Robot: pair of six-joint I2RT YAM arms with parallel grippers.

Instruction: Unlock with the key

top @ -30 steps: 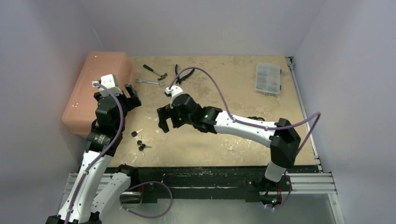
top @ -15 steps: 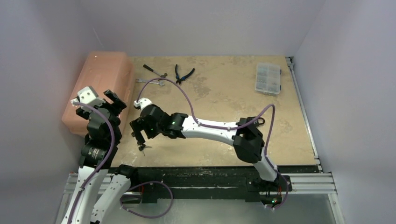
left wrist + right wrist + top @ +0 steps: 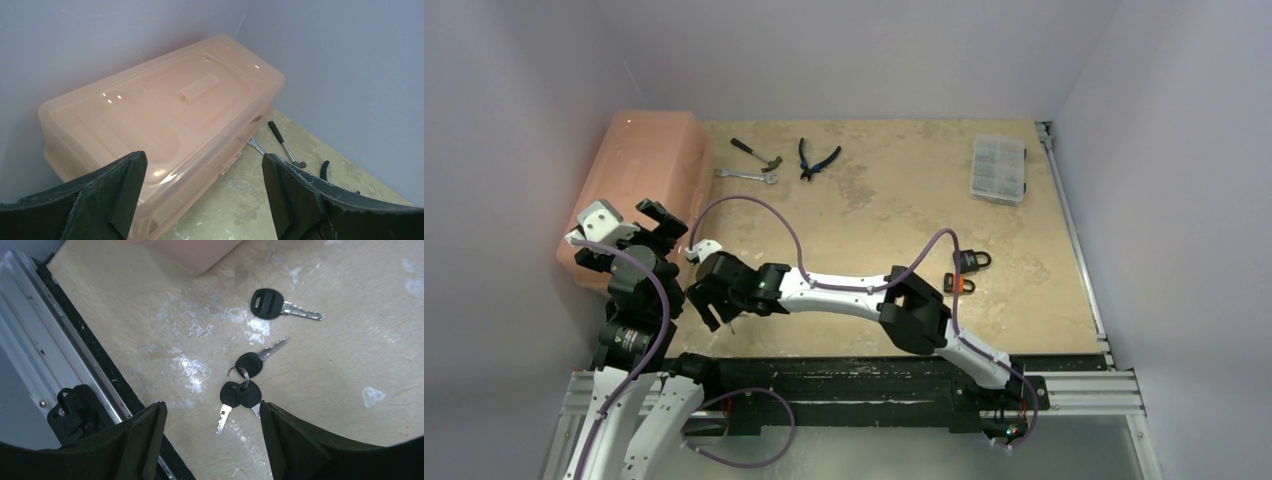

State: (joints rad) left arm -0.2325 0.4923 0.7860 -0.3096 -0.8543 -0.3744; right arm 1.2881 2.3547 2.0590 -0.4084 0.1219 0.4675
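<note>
- The keys lie flat on the tabletop (image 3: 350, 365) near its front-left corner: a ring of three keys (image 3: 242, 385) and a single key (image 3: 280, 307) close by.
- A black padlock (image 3: 969, 261) and a second padlock (image 3: 957, 284) beside it sit well apart to the right, so a key probably has to be carried over.
- The right arm (image 3: 844, 290) reaches across. Its jaws are spread wide above the ring, touching nothing, seemingly lined up for a pick.
- The left jaws, likewise released and empty, hang beside the pink box (image 3: 165, 110), out of the way.
</note>
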